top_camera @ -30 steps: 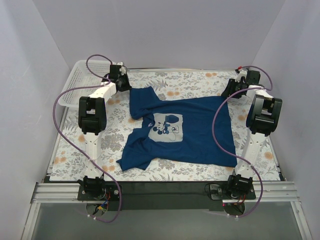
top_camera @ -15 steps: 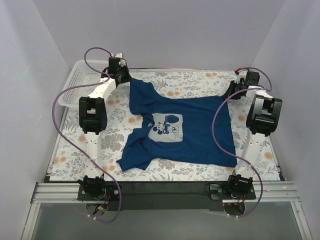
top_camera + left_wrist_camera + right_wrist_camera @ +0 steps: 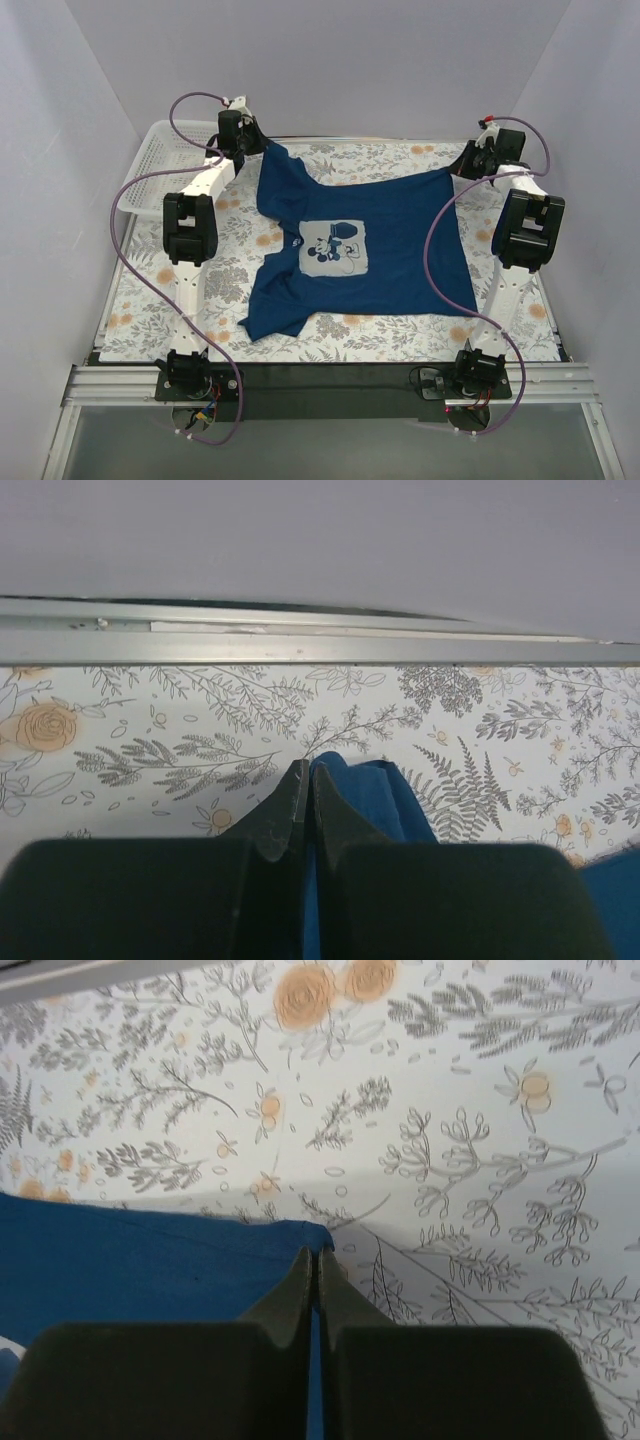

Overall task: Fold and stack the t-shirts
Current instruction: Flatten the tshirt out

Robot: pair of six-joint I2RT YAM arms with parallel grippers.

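Left pincer point(image 3: 303, 780) and right pincer point(image 3: 315, 1255), each nipped tight on a far corner of the navy t-shirt point(image 3: 390, 240), which lies print-up across the middle of the floral tablecloth point(image 3: 150, 290); hold judged to stretch fabric flat ahead of folding.

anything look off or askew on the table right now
Nothing damaged or spilled. The t-shirt lies skewed, its near left sleeve rumpled, while the left gripper and right gripper pinch its far corners.
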